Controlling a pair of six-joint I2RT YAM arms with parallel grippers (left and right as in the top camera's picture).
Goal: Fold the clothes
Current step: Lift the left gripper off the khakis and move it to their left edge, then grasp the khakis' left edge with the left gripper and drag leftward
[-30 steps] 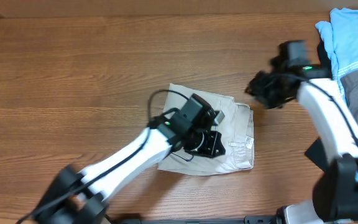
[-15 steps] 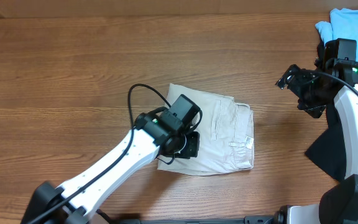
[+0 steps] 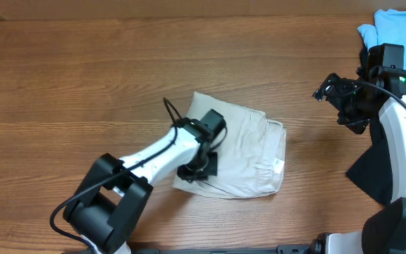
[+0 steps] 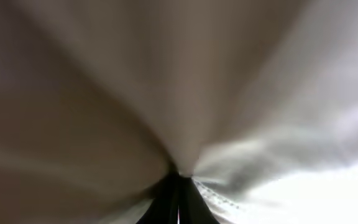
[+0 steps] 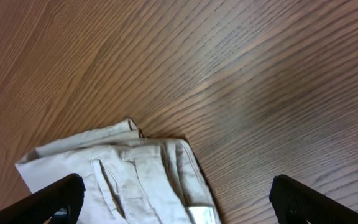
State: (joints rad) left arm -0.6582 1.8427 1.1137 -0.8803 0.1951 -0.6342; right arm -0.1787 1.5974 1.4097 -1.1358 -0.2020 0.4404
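Beige shorts folded into rumpled rectangle, pocket slit and white label facing up. Left gripper pinched onto cloth at left edge. Right gripper spread wide, empty.

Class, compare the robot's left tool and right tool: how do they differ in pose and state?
The left tool is shut on the beige shorts; the right tool is open and holds nothing. The left tool is down on the shorts; the right tool is apart from them, over bare table. Both are black two-finger tools.
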